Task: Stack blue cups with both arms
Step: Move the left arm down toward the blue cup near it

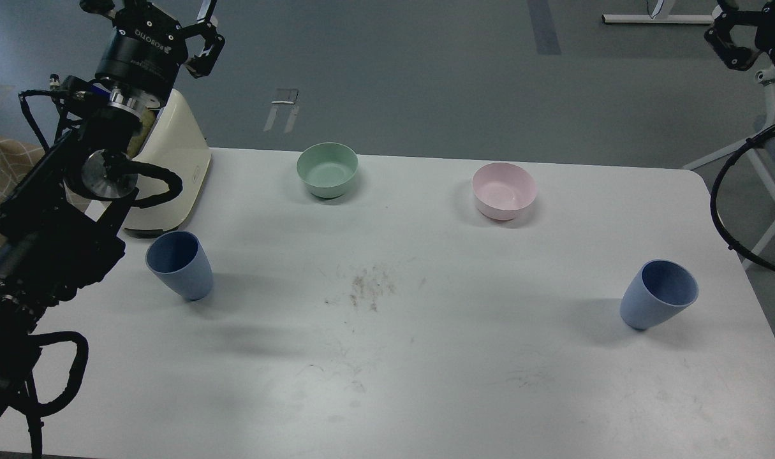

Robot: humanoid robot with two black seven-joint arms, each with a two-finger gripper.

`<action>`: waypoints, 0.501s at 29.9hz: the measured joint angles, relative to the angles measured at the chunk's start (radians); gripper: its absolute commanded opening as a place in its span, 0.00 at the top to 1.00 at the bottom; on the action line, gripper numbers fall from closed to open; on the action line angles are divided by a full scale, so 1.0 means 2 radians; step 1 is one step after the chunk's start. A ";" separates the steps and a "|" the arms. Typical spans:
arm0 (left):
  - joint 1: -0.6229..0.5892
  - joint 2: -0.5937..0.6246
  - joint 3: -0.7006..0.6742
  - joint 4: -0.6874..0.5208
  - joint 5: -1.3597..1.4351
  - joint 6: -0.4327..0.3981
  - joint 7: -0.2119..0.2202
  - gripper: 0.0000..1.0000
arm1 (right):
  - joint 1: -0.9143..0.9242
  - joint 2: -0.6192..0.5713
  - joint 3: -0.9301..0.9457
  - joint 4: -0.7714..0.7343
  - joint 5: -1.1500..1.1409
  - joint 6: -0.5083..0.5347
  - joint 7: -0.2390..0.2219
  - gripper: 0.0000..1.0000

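Observation:
Two blue cups stand upright and empty on the white table (pixel 425 357). One blue cup (pixel 180 264) is at the left, the other blue cup (pixel 659 294) at the right, far apart. My left gripper (pixel 154 9) is raised at the top left, well above and behind the left cup, open with nothing between its fingers. My right gripper (pixel 773 13) is raised at the top right corner and partly cut off by the frame edge. Its one visible finger (pixel 731 44) is splayed wide from the body. Neither gripper touches a cup.
A green bowl (pixel 327 169) and a pink bowl (pixel 504 190) sit near the table's far edge. A cream appliance (pixel 170 166) stands at the far left behind the left cup, partly hidden by my left arm. White frame legs (pixel 770 127) stand off the table's right.

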 measured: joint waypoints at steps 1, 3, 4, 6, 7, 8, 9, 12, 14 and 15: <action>0.000 0.001 0.000 0.000 0.000 0.000 0.000 0.02 | 0.000 0.000 0.000 0.000 0.000 0.000 0.000 0.00; 0.000 0.003 0.001 0.000 0.001 0.000 0.000 0.02 | 0.000 0.000 0.001 0.000 0.000 0.000 0.000 0.00; 0.000 0.004 0.002 0.000 0.002 0.000 0.000 0.02 | 0.000 0.000 0.001 0.000 0.000 0.000 0.000 0.00; 0.000 0.005 0.002 0.000 0.002 0.000 0.002 0.02 | 0.000 0.000 0.001 0.000 0.000 0.000 0.000 0.00; 0.000 0.005 0.002 0.000 0.002 0.000 0.003 0.02 | 0.000 0.000 0.001 0.000 0.000 0.000 0.000 0.00; 0.000 0.006 0.002 0.000 0.001 0.000 0.003 0.02 | 0.000 0.001 0.001 0.000 0.000 0.000 0.000 0.00; 0.000 0.007 0.002 0.001 0.001 0.000 0.003 0.02 | 0.000 0.001 0.001 0.000 0.000 0.000 0.000 0.00; 0.000 0.014 0.004 0.003 0.000 0.000 0.003 0.02 | 0.000 0.000 0.001 -0.006 0.000 0.000 0.000 0.00; 0.001 0.018 0.008 0.003 0.002 0.000 0.003 0.02 | 0.000 0.000 0.001 -0.015 0.000 0.000 0.000 0.00; 0.001 0.019 0.009 0.004 0.003 0.000 0.003 0.02 | 0.000 -0.001 0.001 -0.023 0.000 0.000 0.000 0.00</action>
